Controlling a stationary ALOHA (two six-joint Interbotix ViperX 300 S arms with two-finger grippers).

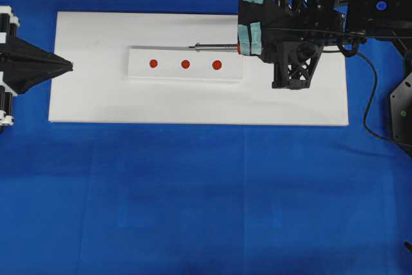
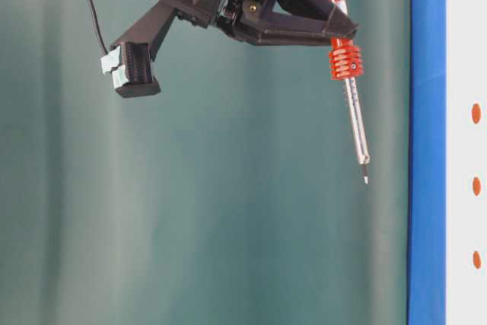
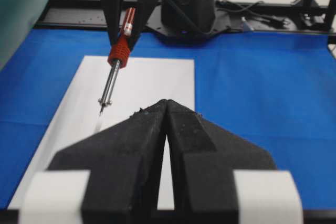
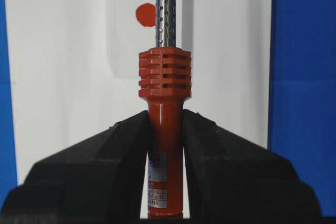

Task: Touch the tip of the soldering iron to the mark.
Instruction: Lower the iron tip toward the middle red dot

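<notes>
Left gripper at the left end of the white board, fingers pressed together, holding nothing. Just past those fingertips, a white block with three red dots; the mark sits in the middle. Right gripper clamped tight on the soldering iron by its orange-red handle. Iron's tip stuck out beyond those fingers, up in the air, not touching the mark.

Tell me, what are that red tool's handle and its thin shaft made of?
The soldering iron handle looks like glossy orange-red plastic, moulded with ribs and slots. Its shaft looks like polished metal: silvery, reflective, with small drilled holes.
</notes>
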